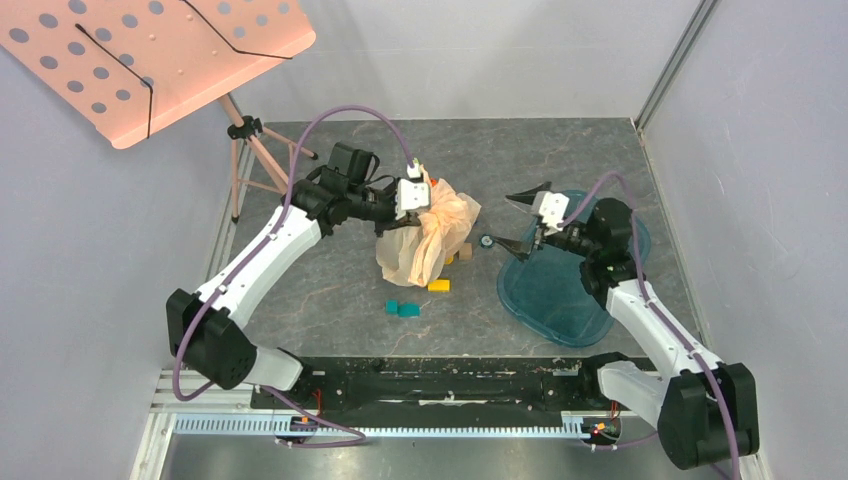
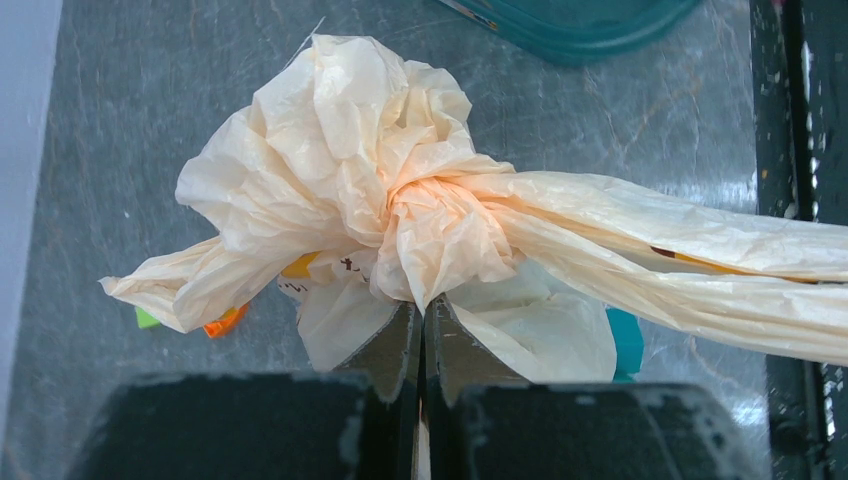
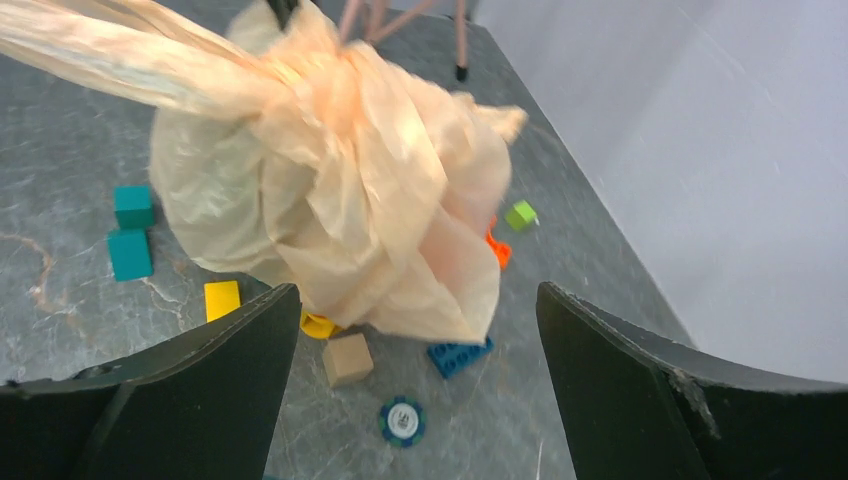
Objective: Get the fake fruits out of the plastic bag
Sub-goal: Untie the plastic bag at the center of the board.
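The bag (image 2: 380, 190) is thin, crinkly film: light, limp and likely slippery. It is bunched into a wad just ahead of the left gripper (image 2: 420, 310), whose jaws are pinched together on a fold. No fruits show; if inside, they give the only weight. The right gripper (image 3: 417, 290) gapes wide, facing the loose lower folds, a fair place to grasp. Blocks (image 3: 130, 230) lie below.

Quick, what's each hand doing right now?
Left hand: closed on the plastic bag.
Right hand: open, holding nothing.
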Available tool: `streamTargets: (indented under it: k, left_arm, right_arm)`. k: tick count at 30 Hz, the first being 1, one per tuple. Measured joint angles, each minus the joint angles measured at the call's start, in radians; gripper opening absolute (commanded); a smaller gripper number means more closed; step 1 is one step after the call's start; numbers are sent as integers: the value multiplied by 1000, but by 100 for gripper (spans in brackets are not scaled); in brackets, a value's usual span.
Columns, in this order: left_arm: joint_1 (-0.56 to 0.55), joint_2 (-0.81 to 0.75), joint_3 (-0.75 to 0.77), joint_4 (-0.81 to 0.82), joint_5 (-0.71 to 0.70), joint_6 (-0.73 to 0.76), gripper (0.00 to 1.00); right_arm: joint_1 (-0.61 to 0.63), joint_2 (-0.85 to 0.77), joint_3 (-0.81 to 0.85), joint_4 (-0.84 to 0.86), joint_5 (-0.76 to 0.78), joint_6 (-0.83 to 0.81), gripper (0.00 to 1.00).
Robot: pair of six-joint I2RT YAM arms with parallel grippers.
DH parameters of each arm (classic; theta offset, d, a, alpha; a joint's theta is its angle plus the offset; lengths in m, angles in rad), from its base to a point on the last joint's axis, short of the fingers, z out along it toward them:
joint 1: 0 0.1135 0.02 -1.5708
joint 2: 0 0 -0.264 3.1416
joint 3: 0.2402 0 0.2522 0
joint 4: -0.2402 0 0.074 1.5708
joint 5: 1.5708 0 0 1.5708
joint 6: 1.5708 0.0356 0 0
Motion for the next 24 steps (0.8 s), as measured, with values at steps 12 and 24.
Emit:
streamTargets:
  k: [12, 24]
  left_arm:
    - [-54, -16, -18, -80, -23, 248, 2]
    - [-66, -16, -32, -89, -56, 272, 2]
  right_arm:
    - [185, 66, 162, -266, -25, -311, 84]
    - [266, 182, 332, -399, 12, -449, 81]
